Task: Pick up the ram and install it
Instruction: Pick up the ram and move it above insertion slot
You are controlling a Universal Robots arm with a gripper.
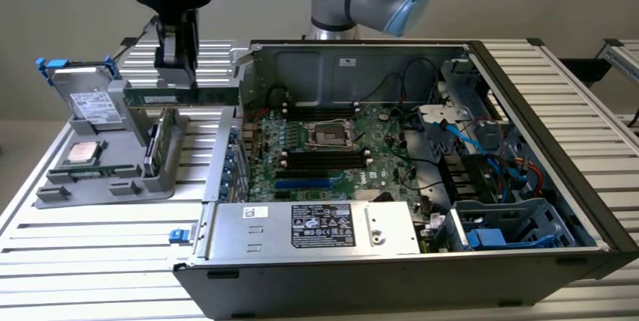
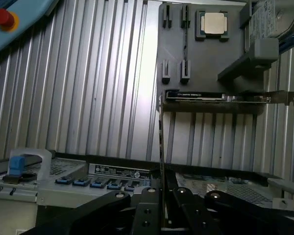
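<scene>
The ram (image 1: 215, 96), a long thin green stick, hangs level in the air above the grey parts holder (image 1: 60, 186), beside the case wall on the exterior view's left. My gripper (image 1: 178, 80) is shut on its middle from above. In the wrist view the ram (image 2: 161, 142) shows edge-on as a thin line running out from between the black fingers (image 2: 149, 210) of my gripper (image 2: 162, 198). The open computer case (image 1: 559, 186) lies to the exterior view's right, with the motherboard (image 1: 384, 153) and its dark memory slots (image 1: 319, 159) exposed.
The holder carries a square silver processor (image 1: 82, 153), a grey drive (image 1: 88, 100) and an upright expansion card (image 1: 158, 145). A metal power supply box (image 1: 310, 227) fills the case's near side; cables and drive bays (image 1: 499, 231) crowd its right. A red button (image 2: 3, 18) sits beyond the slatted table.
</scene>
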